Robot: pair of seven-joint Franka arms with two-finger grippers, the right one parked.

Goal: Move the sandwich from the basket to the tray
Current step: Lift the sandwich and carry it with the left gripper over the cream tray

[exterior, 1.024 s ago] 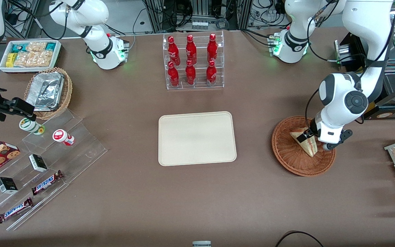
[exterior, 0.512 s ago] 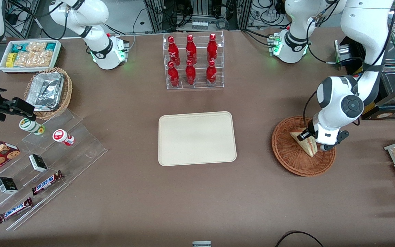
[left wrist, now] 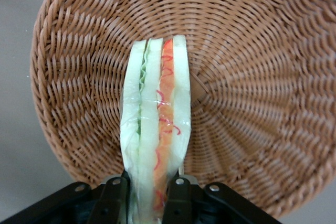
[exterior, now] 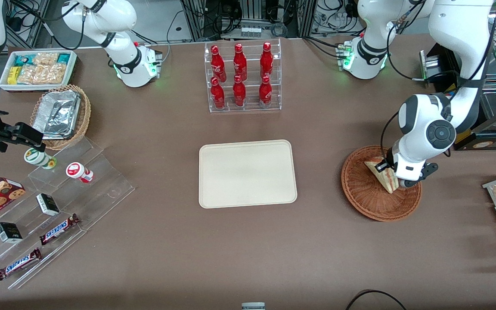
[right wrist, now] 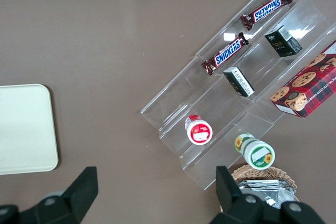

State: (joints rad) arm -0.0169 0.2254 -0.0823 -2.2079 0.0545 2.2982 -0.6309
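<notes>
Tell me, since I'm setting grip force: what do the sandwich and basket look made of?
The sandwich, held by the gripper, looks like soft bread in glossy clear film, judging by the sheen and creases. The basket looks like matte woven wicker, with visible strands.

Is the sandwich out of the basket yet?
No. The hand is shut on the sandwich, which sits over the basket, inside its rim; the tray holds nothing.

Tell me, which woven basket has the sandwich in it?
The reddish-brown basket under the gripper, whose jaws grip the sandwich; the tan basket holds foil trays.
</notes>
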